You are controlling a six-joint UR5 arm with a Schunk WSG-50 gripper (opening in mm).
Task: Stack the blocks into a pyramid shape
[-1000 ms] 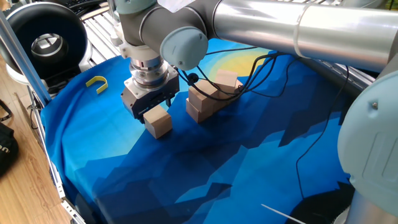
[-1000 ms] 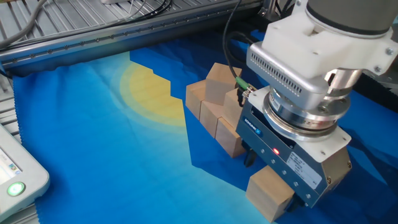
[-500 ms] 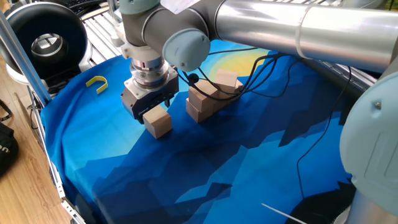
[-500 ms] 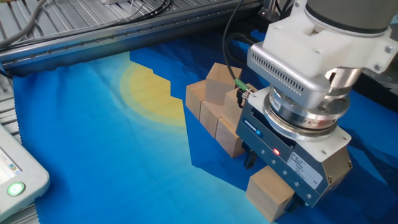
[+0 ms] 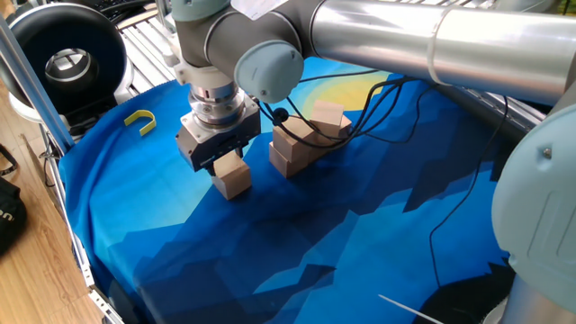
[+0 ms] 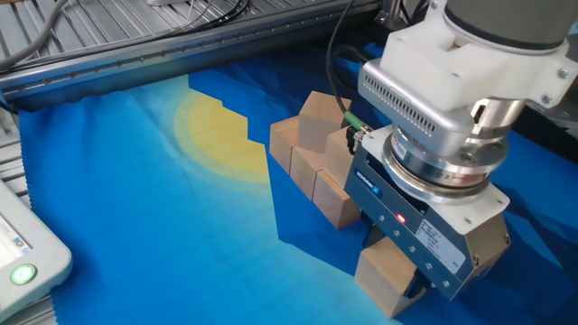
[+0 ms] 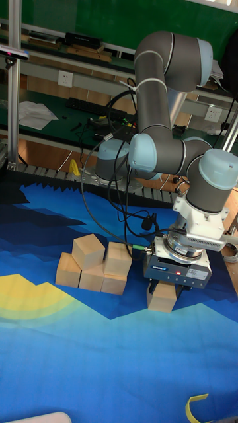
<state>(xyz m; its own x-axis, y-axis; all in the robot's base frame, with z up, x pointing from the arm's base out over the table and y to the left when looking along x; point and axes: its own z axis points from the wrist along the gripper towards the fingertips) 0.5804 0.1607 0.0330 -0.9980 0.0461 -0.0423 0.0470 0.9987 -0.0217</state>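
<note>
I have the end effector (image 5: 225, 162) down over a lone block (image 5: 231, 175) that sits on the blue cloth (image 5: 270, 261) covering the bench, just beside the partly built stack (image 5: 301, 139) but not touching it. The fingers straddle the block's sides; I judge them pinching it or nearly so, though I cannot tell whether the pads are truly in contact.

To do this step well, I want the squeeze square on two opposite faces, then a straight lift before any sideways travel, so the block does not clip the stack next to it. The landing spot should bridge two lower blocks, set down flat and let go only once it rests.

Several things are hard to read. In the other fixed view the tool body covers part of the block's (image 6: 388, 275) top. In the tall fixed view the stack (image 7: 92, 268) shows about five blocks, two sitting raised on the others, but the rear ones overlap, so the exact count and layout are unclear. A yellow hook (image 5: 140, 120) lies well apart.
</note>
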